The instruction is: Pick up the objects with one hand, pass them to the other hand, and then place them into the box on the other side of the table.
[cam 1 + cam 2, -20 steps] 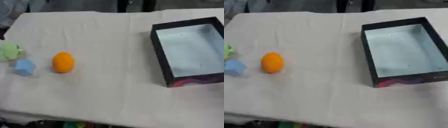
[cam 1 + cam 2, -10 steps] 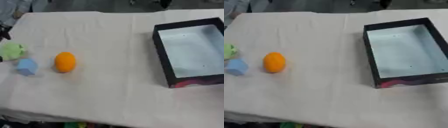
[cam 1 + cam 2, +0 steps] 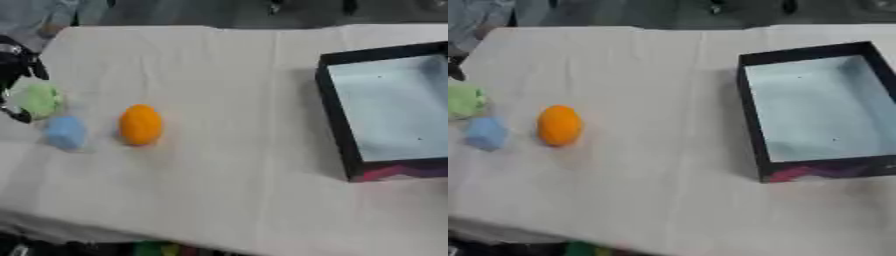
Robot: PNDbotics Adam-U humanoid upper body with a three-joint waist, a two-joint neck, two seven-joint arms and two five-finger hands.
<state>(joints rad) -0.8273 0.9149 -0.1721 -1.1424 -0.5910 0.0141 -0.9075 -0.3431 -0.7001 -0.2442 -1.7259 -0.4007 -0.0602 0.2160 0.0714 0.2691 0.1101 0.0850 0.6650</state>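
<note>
Three small objects lie at the table's left side: a green lump (image 3: pixel 38 99), a pale blue lump (image 3: pixel 66 132) just below it, and an orange round object (image 3: pixel 141 124) to their right. My left hand (image 3: pixel 16 61) comes in at the left edge, black fingers showing above and below the green lump, spread open and not yet at it. The black box (image 3: pixel 750 120) with a pale inside stands at the right and holds nothing. My right hand shows in no view.
A cream cloth (image 3: pixel 227 75) covers the table, whose front edge runs along the bottom of the view. A dark floor and a bit of grey cloth show beyond the far edge.
My left hand has come in further from the left edge but does not yet reach the green lump. The objects and the box have not moved on the cloth.
</note>
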